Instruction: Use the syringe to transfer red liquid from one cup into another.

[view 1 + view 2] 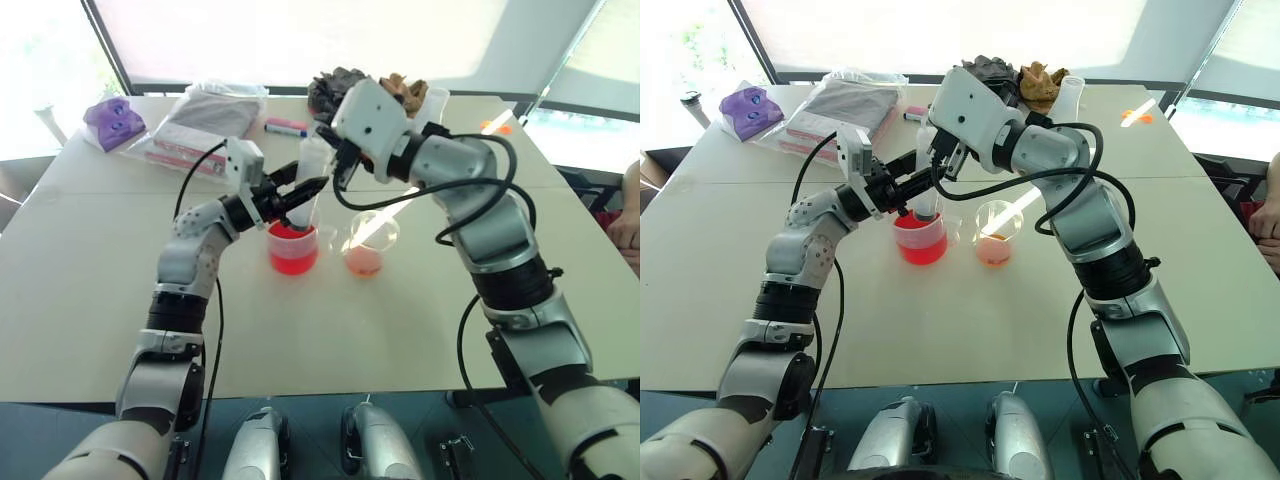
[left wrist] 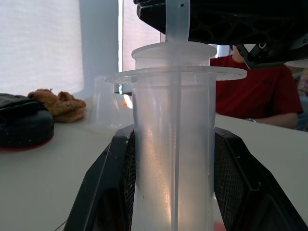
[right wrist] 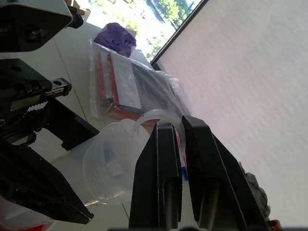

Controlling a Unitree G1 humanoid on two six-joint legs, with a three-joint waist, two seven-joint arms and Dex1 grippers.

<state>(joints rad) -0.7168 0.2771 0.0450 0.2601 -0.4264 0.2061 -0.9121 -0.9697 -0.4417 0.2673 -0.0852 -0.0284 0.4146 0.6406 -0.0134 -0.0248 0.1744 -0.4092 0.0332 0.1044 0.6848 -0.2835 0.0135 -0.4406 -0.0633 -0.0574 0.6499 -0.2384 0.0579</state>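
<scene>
- The syringe stands upright over the red beaker, its lower end hidden inside; the pale cup sits just beside.
- The left gripper is clamped around the barrel below the flange.
- The right gripper is pinched closed, seemingly on the plunger's thin top, though the contact is partly hidden.
- Judgement: the smooth, light, stiff plastic could slip; gripping under the flange is safest, and the plunger needs a straight pull.

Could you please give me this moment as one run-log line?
left gripper: shut on syringe | right gripper: shut on plunger | syringe: upright over beaker | small cup: beside beaker
</scene>
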